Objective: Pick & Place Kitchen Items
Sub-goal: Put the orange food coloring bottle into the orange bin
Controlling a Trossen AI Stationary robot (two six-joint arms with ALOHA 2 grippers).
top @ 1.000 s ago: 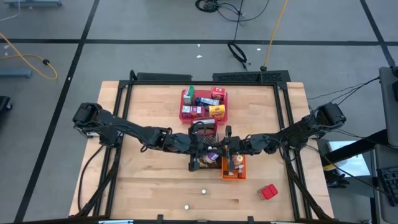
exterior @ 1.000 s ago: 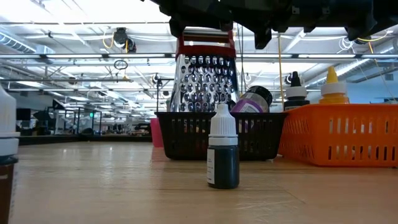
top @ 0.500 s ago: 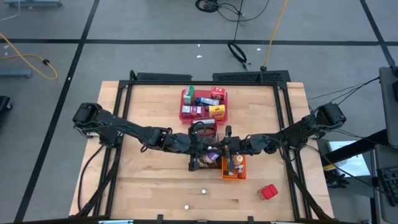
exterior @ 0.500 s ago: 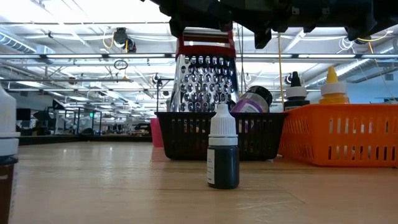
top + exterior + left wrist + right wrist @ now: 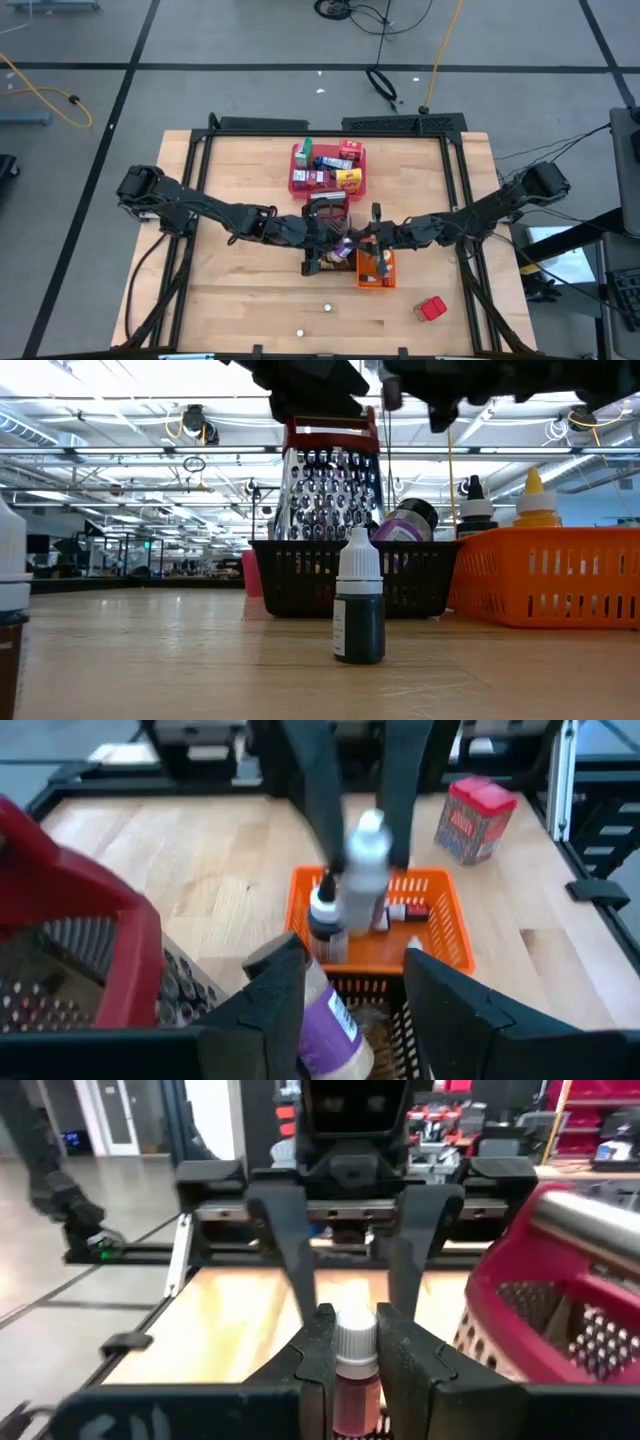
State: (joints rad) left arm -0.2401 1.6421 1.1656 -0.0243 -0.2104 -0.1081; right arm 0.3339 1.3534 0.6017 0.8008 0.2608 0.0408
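Beside the orange bin [image 5: 377, 271], the left gripper [image 5: 345, 985] is hovering over the black wire basket [image 5: 331, 257], its dark fingers spread around nothing. Right of it, the right gripper [image 5: 355, 1342] is pinching a small white-capped bottle [image 5: 354, 1370] of reddish liquid upright above the orange bin, fingers pressing its neck. Against the bin's lattice plastic, the bottle is showing smooth and cylindrical.

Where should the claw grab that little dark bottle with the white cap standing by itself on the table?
Grab the dropper bottle by its dark round body, just under the white cap, coming straight down from above. It stands upright on the table, touching nothing, and the cap narrows to a tip that a claw could slip off.
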